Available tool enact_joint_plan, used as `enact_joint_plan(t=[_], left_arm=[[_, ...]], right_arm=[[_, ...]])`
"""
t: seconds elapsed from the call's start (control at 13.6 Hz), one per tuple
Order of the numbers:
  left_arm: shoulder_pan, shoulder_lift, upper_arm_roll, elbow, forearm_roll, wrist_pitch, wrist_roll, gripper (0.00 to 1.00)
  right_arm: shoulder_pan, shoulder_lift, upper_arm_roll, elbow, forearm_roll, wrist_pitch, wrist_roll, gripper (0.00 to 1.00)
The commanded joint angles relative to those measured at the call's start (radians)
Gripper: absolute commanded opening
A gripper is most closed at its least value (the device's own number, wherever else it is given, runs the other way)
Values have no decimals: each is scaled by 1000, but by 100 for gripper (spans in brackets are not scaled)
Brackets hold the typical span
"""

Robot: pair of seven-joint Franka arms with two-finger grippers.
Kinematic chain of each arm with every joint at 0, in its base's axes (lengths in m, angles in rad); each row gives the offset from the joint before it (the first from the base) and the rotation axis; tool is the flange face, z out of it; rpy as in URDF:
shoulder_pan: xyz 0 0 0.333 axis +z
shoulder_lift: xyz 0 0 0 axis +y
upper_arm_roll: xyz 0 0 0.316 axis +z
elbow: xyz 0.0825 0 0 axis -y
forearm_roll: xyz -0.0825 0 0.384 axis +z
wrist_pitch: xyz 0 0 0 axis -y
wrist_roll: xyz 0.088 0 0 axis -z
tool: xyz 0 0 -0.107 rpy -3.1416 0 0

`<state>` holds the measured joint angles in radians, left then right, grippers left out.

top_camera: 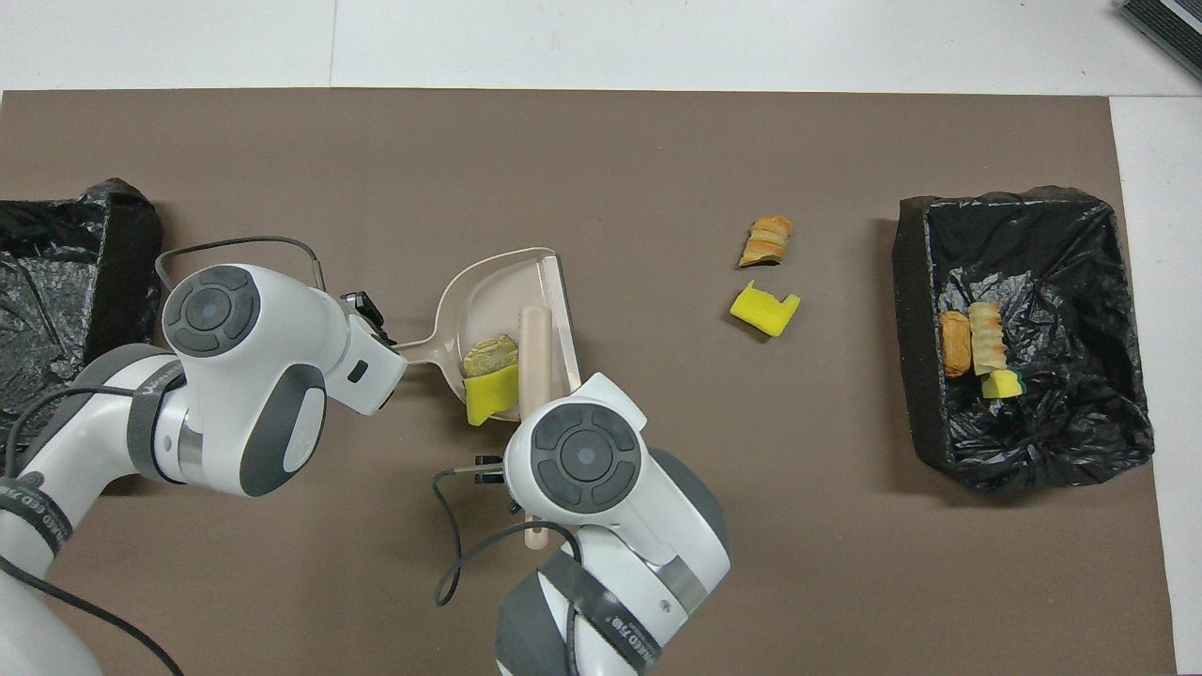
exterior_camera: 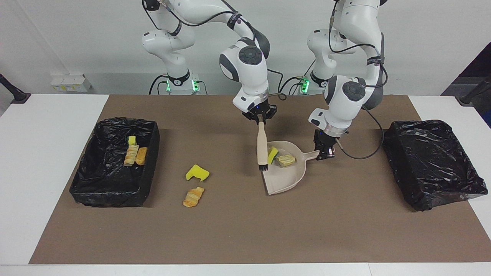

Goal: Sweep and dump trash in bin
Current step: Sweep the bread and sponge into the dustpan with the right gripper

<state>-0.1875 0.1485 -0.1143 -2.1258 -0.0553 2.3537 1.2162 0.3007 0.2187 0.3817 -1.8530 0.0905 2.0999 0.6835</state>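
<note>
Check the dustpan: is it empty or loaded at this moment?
Loaded. The dustpan holds two scraps near its handle end: a yellow sponge piece and a tan bread lump, with the brush beside them.

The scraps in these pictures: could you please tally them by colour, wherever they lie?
Yellow: 3, one in the dustpan, one on the mat, one in the bin.
Tan-orange: 4, one in the dustpan, one on the mat, two in the bin.
Total: 7.
</note>
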Motion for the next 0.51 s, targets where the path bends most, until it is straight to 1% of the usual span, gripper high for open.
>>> enact_joint_plan(t=[0.0, 0.07, 0.22, 0.29, 0.37, 0.44], left_arm=[[19, 14, 4, 10, 5, 21, 25, 0], [22, 14, 4, 12, 5, 19, 28, 0], [25, 22, 4, 26, 0, 15, 31, 0], [26, 28, 4, 41, -14, 4, 31, 0], [29, 37, 16, 62, -33, -7, 31, 0], [29, 54, 24, 98, -35, -36, 31, 0]], right_arm=[[-59, 5, 5, 11, -52, -20, -27, 0], [-87, 10, 5, 11, -102, -29, -45, 0], [-187, 20, 6, 12, -168, -44, -144, 0], [-240, 37, 5, 26, -185, -52, -200, 0], [-297, 59, 5, 56, -219, -92, -258, 0], [-331, 74, 6, 79, -263, -125, -295, 0]])
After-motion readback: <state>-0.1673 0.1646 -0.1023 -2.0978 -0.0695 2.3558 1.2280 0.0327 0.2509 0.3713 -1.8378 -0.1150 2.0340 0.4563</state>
